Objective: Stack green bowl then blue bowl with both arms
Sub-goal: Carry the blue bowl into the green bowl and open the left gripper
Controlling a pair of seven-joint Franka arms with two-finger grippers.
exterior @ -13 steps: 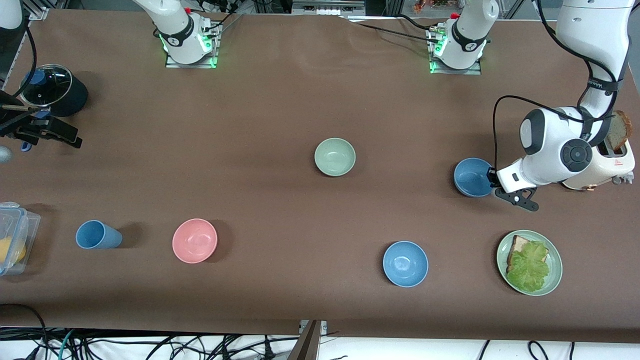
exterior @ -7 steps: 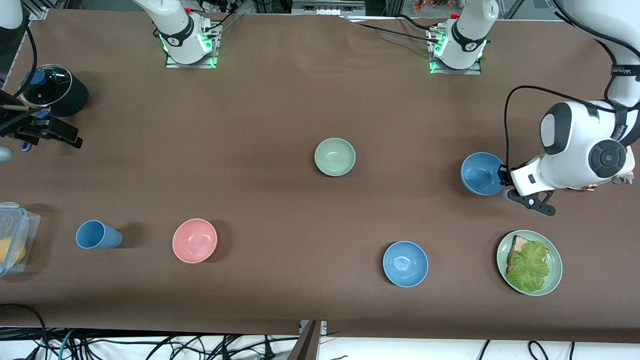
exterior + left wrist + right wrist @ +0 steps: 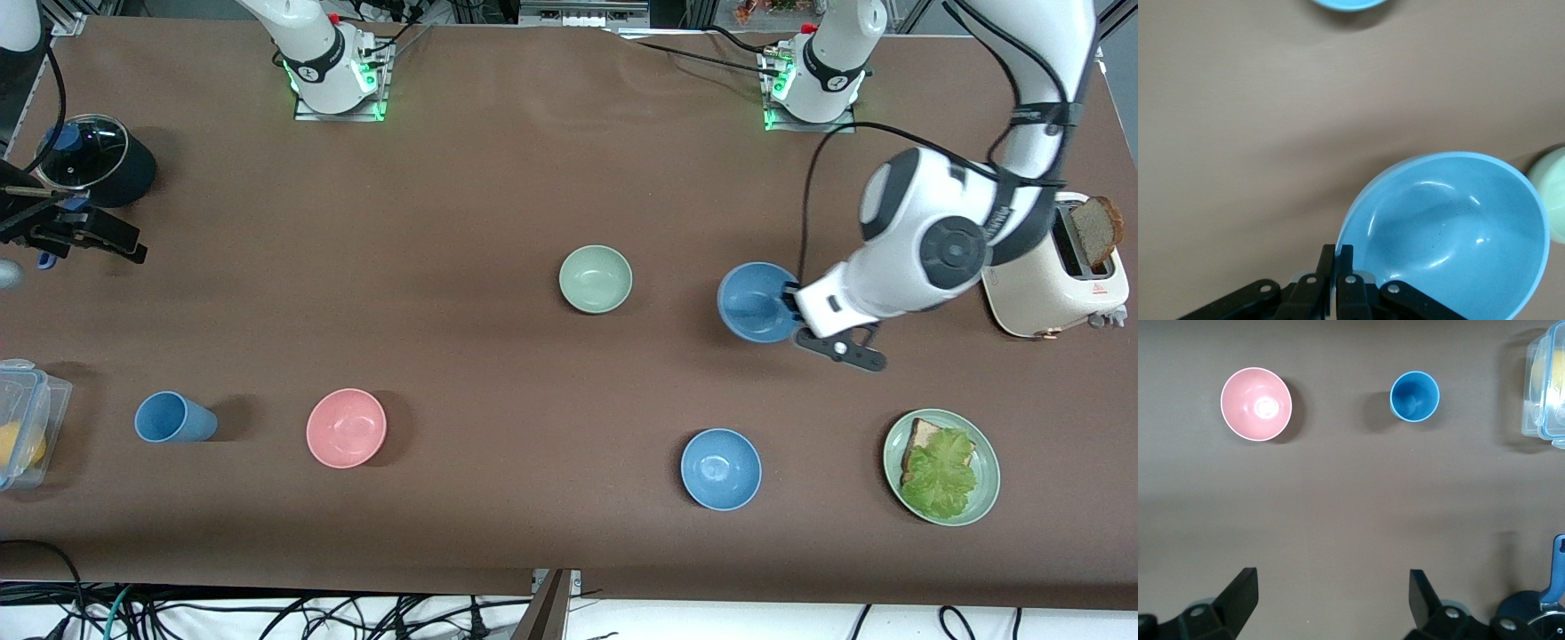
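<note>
Blue bowl (image 3: 754,302) held by its rim in the left gripper (image 3: 791,307), above the table (image 3: 498,178) beside the green bowl (image 3: 596,279)

The left gripper's fingers (image 3: 1337,267) are pinched tight on the rim of the blue bowl, which hangs tilted over bare tabletop between the green bowl and the toaster (image 3: 1058,276); the green bowl sits upright near the table's middle, apart from the held bowl. A second blue bowl (image 3: 721,468) lies nearer the front camera, beside the green plate (image 3: 987,498) with bread and lettuce. The right gripper (image 3: 1331,600) waits with fingers spread wide and holding nothing, over the right arm's end of the table, above bare tabletop beside the dark pot
</note>
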